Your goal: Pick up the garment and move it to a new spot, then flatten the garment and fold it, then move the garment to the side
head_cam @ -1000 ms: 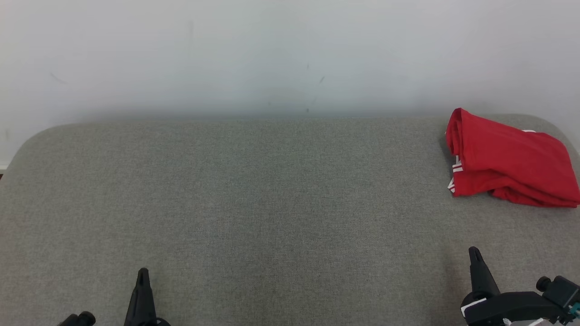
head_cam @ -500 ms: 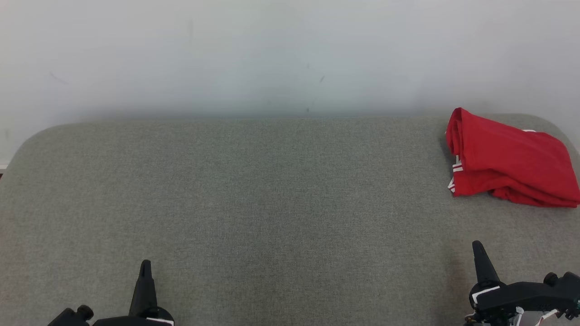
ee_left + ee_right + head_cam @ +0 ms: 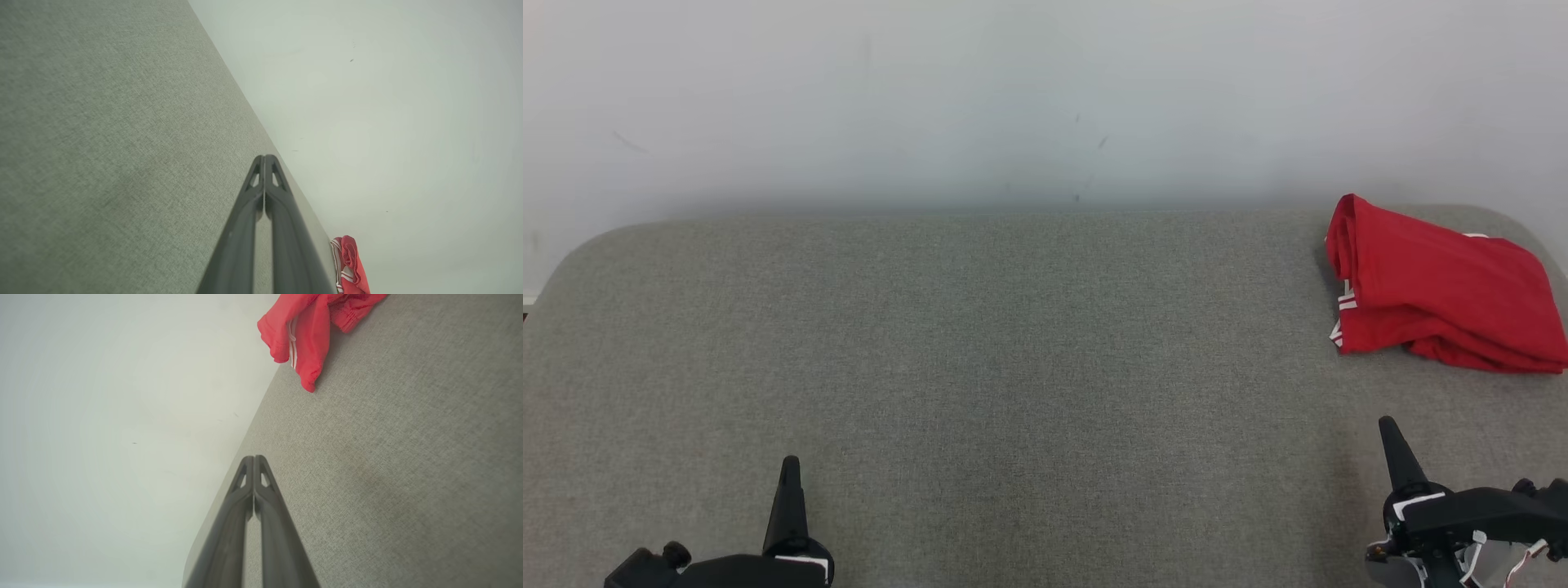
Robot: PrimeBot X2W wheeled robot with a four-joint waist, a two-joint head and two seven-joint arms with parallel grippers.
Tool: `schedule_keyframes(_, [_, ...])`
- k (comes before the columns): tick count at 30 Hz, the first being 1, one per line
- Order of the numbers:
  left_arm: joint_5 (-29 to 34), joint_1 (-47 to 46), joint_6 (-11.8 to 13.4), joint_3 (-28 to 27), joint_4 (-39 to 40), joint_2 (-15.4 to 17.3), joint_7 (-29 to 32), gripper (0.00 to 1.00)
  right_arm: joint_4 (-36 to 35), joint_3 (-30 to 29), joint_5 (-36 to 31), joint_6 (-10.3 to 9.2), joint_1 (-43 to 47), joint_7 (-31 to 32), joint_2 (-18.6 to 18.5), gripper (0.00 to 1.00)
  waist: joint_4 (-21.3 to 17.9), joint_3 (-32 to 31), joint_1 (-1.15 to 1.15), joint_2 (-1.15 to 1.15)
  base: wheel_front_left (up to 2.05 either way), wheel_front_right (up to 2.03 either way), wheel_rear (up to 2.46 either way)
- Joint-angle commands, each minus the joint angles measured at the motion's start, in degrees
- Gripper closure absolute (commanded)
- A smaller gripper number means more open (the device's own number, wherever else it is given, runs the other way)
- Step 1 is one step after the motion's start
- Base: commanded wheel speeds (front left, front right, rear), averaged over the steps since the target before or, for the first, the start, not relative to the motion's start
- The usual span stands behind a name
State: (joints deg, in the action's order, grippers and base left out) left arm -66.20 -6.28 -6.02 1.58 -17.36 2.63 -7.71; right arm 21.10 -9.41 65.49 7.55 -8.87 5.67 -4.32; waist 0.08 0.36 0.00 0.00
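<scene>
garment [image 3: 1437, 290]: folded, desk [image 3: 1013, 367] far-right corner, prob. set aside | left fingers [image 3: 789, 498], right fingers [image 3: 1398, 453]: pressed together, empty, parked clear

Red garment [image 3: 1441, 286] with white stripes, grey cloth surface [image 3: 1013, 367], black tools.

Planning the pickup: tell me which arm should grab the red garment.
Right. The red garment lies at the far right of the grey surface, ahead of the right gripper; the left gripper sits across on the other side. Both are shut, so it must open first.
</scene>
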Motion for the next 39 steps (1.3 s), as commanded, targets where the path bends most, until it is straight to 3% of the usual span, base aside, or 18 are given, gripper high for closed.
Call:
schedule_keyframes(1, [-1.44, -1.78, -0.21, 0.06, 0.24, 0.27, 0.21, 1.0, -0.35, -0.38, 1.48, -0.07, -1.56, 0.47, -0.47, 1.0, 0.0, 0.0, 0.0, 0.0, 0.0, 0.0, 0.0])
schedule_keyframes(39, [-20.7, -5.96, -1.19, 1.1, -2.3, 0.35, 2.52, 1.0, 3.06, -4.35, 18.91, -0.1, -6.81, 7.58, -0.62, 1.0, -0.04, 0.1, 0.0, 0.0, 0.0, 0.0, 0.0])
